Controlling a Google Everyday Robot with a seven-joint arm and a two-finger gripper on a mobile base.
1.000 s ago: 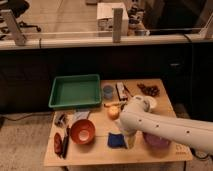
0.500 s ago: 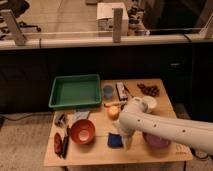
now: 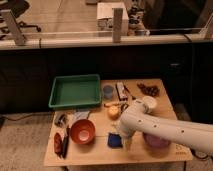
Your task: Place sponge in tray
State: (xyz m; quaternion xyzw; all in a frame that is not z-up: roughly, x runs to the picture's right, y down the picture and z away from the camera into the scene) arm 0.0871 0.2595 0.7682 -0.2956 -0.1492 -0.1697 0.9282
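Note:
The dark-blue sponge (image 3: pixel 113 141) lies flat on the wooden table near its front edge, just right of the orange bowl (image 3: pixel 82 131). My gripper (image 3: pixel 123 142) hangs at the end of the white arm (image 3: pixel 165 131), which reaches in from the right. It is right at the sponge's right edge and stands open, with the arm's end hiding most of it. The green tray (image 3: pixel 75 105) sits at the table's back left, apart from the sponge, and holds nothing.
A light-blue cup (image 3: pixel 108 91) stands right of the tray. A round yellow fruit (image 3: pixel 114 111) lies mid-table. A purple bowl (image 3: pixel 156 142) sits partly under the arm. Dark items (image 3: pixel 148 90) lie at the back right, utensils (image 3: pixel 62 142) at the front left.

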